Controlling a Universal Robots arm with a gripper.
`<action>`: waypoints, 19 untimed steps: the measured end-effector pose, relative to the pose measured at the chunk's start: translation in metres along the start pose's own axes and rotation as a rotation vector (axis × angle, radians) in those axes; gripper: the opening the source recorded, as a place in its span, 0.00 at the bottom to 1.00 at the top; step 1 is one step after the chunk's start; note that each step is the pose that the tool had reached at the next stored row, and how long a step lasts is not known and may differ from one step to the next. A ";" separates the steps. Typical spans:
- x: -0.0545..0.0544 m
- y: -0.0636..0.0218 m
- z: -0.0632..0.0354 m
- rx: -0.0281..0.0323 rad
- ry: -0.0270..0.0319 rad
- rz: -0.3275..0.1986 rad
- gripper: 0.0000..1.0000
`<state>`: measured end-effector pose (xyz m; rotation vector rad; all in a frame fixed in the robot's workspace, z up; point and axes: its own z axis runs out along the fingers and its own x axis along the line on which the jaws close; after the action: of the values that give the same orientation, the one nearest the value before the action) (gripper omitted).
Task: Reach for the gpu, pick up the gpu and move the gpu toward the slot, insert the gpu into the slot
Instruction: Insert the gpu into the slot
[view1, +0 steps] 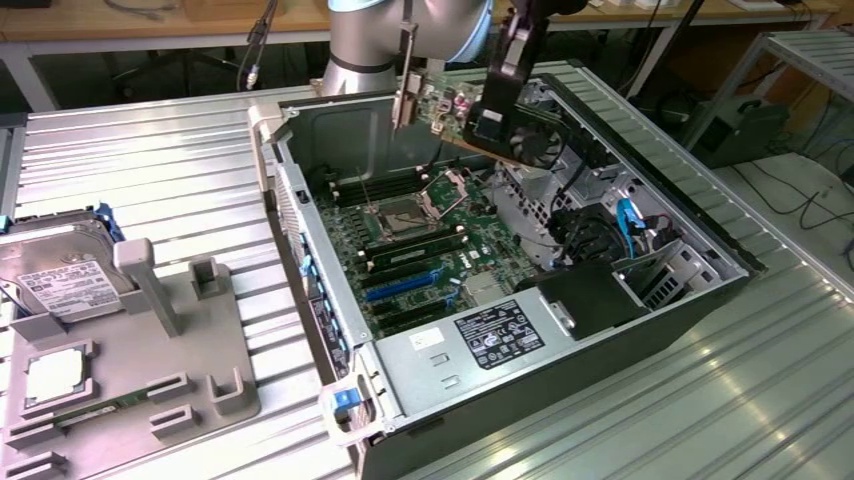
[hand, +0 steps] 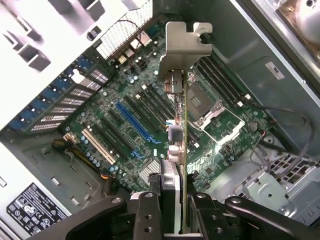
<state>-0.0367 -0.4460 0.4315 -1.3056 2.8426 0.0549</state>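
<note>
Wrist view shows me the gpu (hand: 183, 125) edge-on, its long axis running straight out from the claw (hand: 172, 212), with the silver bracket at the far end. The claw is narrowed onto the gpu's middle, a finger (hand: 146, 215) on each face. From the exterior view, I see the gpu in the air above the open case (view1: 587, 390), bracket toward the exterior view's left, well apart from the blue slot (view1: 400, 287) below.

one gpu (view1: 447, 118), one slot (hand: 135, 122) (blue); one hard drive (view1: 60, 272)
</note>
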 end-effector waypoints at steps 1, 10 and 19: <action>0.000 0.0000 0.0000 -0.0005 0.0005 -0.019 0.28; 0.000 0.0000 0.0000 -0.0050 0.0051 -0.190 0.28; 0.000 0.0000 0.0000 -0.0100 0.0101 -0.378 0.28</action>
<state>-0.0367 -0.4460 0.4315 -1.8207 2.5520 0.0578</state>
